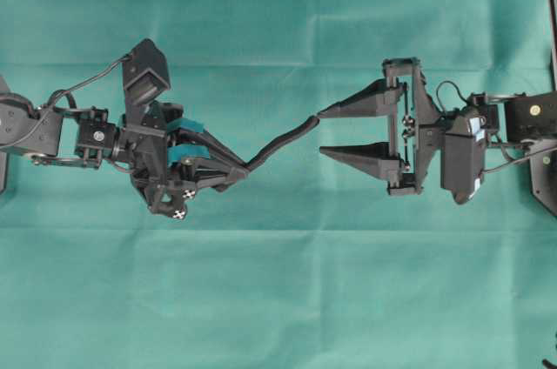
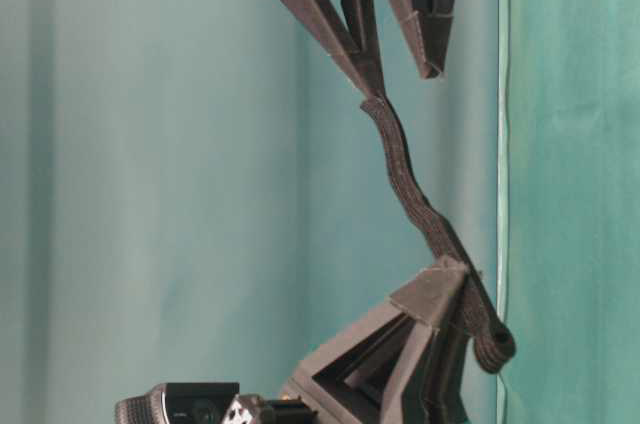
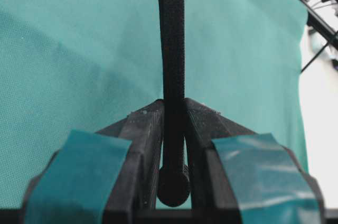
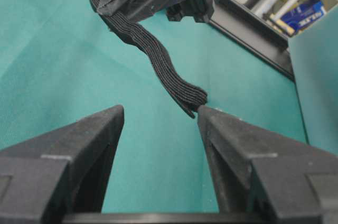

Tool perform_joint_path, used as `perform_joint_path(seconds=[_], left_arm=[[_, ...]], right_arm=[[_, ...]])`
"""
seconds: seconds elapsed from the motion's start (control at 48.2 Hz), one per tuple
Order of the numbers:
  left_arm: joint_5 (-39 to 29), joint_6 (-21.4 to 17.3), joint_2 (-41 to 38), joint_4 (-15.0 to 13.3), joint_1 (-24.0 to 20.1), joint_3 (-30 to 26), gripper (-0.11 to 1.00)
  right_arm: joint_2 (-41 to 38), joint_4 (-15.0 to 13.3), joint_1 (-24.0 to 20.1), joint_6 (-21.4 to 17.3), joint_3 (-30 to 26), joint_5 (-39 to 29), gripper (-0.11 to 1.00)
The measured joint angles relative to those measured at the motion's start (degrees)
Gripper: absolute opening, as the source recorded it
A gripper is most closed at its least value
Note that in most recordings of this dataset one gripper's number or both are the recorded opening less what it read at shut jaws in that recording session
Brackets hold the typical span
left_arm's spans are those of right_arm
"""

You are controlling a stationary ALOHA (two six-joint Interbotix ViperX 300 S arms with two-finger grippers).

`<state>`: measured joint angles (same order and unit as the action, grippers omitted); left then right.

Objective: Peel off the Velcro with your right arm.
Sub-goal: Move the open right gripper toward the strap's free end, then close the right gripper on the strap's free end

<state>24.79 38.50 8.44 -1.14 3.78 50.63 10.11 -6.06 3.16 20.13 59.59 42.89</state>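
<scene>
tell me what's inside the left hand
The Velcro is pinched in the left hand, its knob end behind the fingertips. The clamped stretch is covered.

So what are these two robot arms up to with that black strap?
The left gripper, with teal-taped fingers, is clamped on one end of the Velcro, holding it above the green cloth. The right gripper is wide open; one fingertip sits right at the strap's free end, but it hasn't grabbed it yet.

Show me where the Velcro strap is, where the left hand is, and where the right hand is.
Velcro strap (image 1: 283, 141): overhead view, middle of the strap's free span.
Left hand (image 1: 237, 173): overhead view, between its fingertips, shut on the strap.
Right hand (image 1: 320, 131): overhead view, midway between its open fingertips.
</scene>
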Motion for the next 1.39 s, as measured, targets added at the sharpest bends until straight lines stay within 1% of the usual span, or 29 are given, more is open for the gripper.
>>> perform_joint_path(seconds=[0.228, 0.311, 0.457, 0.54, 0.851, 1.142, 1.391], left_arm=[[0.0, 0.0, 0.0, -0.1, 0.0, 0.0, 0.10], [0.0, 0.0, 0.0, -0.1, 0.0, 0.0, 0.10], [0.0, 0.0, 0.0, -0.1, 0.0, 0.0, 0.10], [0.0, 0.0, 0.0, -0.1, 0.0, 0.0, 0.10], [0.0, 0.0, 0.0, -0.1, 0.1, 0.0, 0.10], [-0.1, 0.0, 1.1, -0.1, 0.2, 0.1, 0.10], [0.0, 0.0, 1.1, -0.1, 0.3, 0.1, 0.10]], right_arm=[[0.0, 0.0, -0.3, 0.0, 0.0, 0.0, 0.21], [0.0, 0.0, -0.3, 0.0, 0.0, 0.0, 0.19], [0.0, 0.0, -0.3, 0.0, 0.0, 0.0, 0.11], [0.0, 0.0, -0.3, 0.0, 0.0, 0.0, 0.09], [0.0, 0.0, -0.3, -0.1, -0.1, 0.0, 0.06], [0.0, 0.0, -0.3, -0.2, 0.0, 0.0, -0.04], [-0.1, 0.0, -0.3, -0.3, 0.0, 0.0, -0.05]])
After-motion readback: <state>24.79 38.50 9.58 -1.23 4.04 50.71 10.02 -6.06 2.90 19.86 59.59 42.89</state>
